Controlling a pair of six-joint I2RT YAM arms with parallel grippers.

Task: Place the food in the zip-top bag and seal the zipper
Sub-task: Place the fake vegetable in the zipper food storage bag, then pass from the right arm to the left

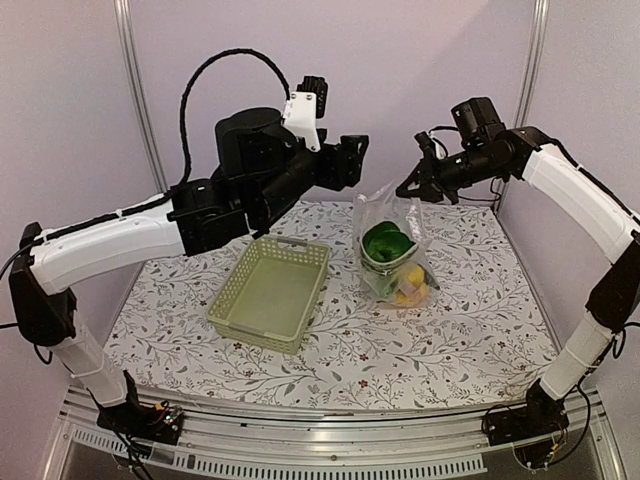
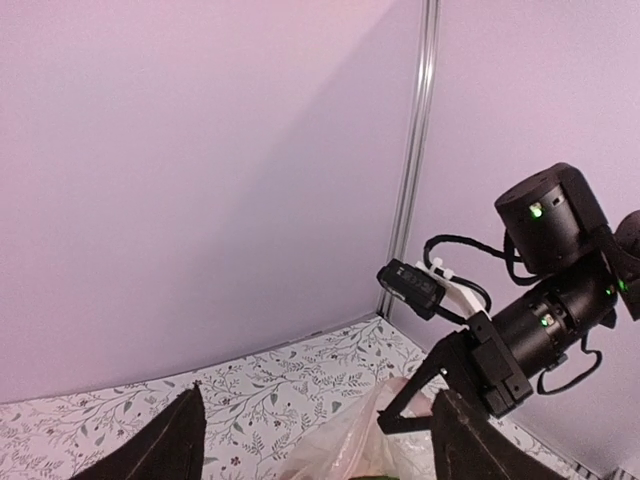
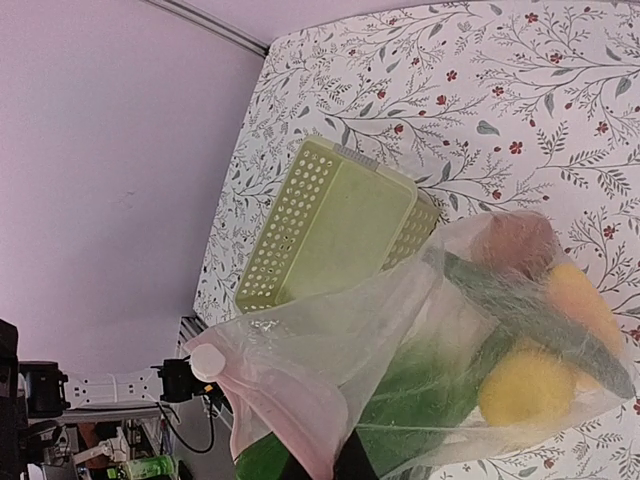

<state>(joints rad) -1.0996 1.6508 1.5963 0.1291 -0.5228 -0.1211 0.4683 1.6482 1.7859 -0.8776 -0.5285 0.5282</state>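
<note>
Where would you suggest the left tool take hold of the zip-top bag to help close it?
I would grip the zipper strip at the mouth's free end, coming from the basket side. The zip-top bag hangs mouth-up from the right tool, food weighing its bottom, so that edge faces the open left tool.

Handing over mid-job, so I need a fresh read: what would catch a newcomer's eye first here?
The zip-top bag stands upright right of centre, packed with the food, its top apparently pinched by the right end effector. To its left sits an empty pale green basket. The left end effector hangs open in the air near the bag's top.
</note>
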